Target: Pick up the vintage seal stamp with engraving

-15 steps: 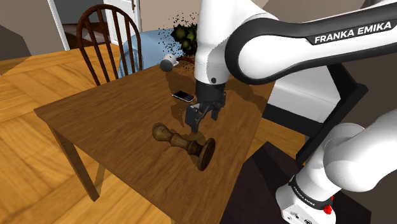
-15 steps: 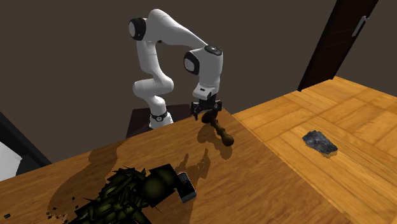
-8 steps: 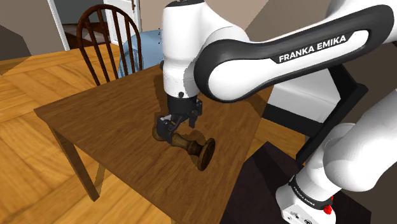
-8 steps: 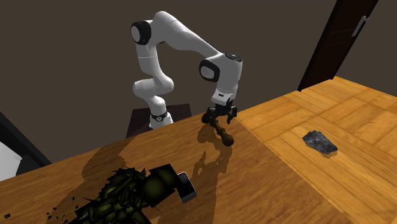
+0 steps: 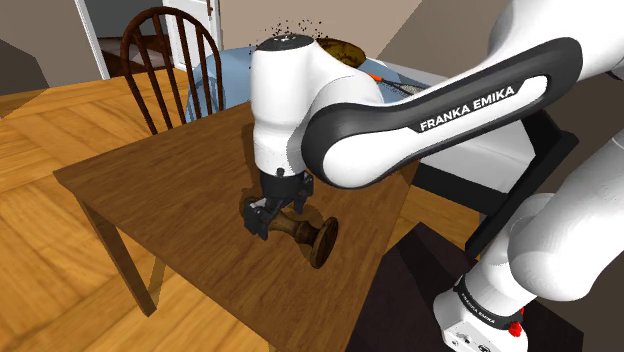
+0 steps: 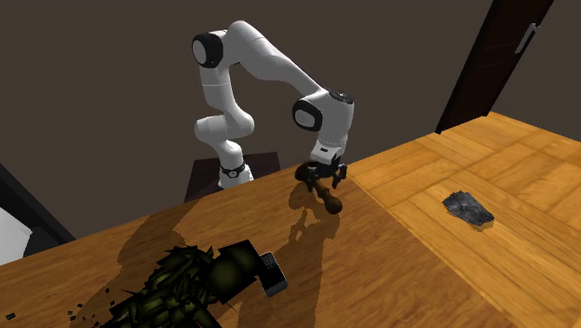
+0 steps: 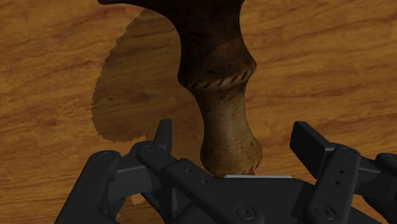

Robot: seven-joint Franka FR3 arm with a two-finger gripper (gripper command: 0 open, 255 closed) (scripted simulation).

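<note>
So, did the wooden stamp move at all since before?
No. The stamp lies in the same spot on the table, its wide base by the same table edge.

table (image 5: 150, 190) wooden | 1 chair (image 5: 165, 14) at far edge | dark bush (image 6: 182, 280)

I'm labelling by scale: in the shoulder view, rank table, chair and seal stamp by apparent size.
Largest to smallest:
1. wooden table
2. chair, farther from the camera, partly behind the table
3. seal stamp, clearly smallest
</note>
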